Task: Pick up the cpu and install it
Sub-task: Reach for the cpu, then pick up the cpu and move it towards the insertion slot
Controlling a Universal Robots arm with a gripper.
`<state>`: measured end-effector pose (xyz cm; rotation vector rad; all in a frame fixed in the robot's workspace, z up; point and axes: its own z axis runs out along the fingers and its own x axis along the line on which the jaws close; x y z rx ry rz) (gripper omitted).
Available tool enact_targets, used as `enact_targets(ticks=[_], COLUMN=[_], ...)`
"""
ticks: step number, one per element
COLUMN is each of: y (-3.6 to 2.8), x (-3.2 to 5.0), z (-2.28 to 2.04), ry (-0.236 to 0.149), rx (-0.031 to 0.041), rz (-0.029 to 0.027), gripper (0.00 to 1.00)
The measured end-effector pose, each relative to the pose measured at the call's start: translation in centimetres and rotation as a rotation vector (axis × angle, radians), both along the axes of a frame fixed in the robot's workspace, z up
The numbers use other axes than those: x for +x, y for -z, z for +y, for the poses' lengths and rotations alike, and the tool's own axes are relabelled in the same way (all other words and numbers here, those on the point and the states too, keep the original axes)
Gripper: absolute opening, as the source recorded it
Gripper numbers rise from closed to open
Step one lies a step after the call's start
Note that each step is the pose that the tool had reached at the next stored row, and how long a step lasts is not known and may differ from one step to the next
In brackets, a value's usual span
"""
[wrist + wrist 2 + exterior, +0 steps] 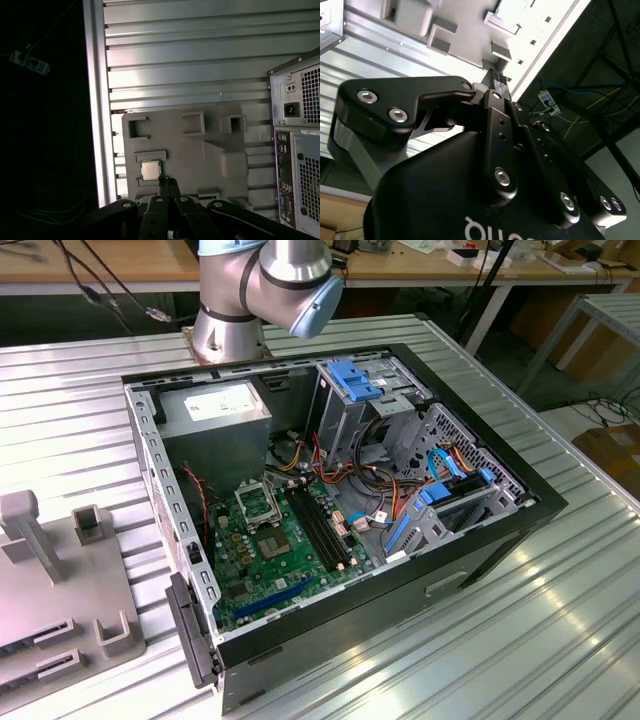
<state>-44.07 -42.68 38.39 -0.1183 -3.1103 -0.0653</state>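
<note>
1. One small square chip, the cpu (150, 170), lies flat and silver lid up in a shallow pocket of the grey fixture plate (200, 145) in the first wrist view. The plate rests on the ribbed aluminium table (175, 60), beside the computer case (300, 125).
2. The gripper (167, 181) hangs over the plate. In that view its tips show just beside the chip and apart from it. How high it stands I cannot tell.
3. In both wrist views the jaws are brought together, tip against tip, with nothing between them.
4. In the exterior view the case lies open. The socket (254, 502) on the motherboard (270, 565) looks like a bare metal frame, so I judge the chip not yet installed.
5. By my judgement the chip is light, stiff and thin. Its smooth metal lid would give little friction, and the contacts underneath are probably delicate. The best hold is on two opposite edges, taken squarely with a gentle squeeze, so it stays level and does not pivot or slip.
</note>
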Motion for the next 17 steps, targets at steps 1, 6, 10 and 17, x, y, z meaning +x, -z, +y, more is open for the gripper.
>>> enact_targets(ticks=[1,6,10,17], y=[0.02,0.18,0.18,0.18], x=[-0.32,-1.98,-2.09,-2.22], z=[0.0,-0.01,-0.01,-0.01], ry=[0.0,0.0,0.0,0.0], rx=[-0.0001,0.0,0.0,0.0], rz=[0.0004,0.0037,0.004,0.004], gripper=[0.11,0.11,0.11,0.11])
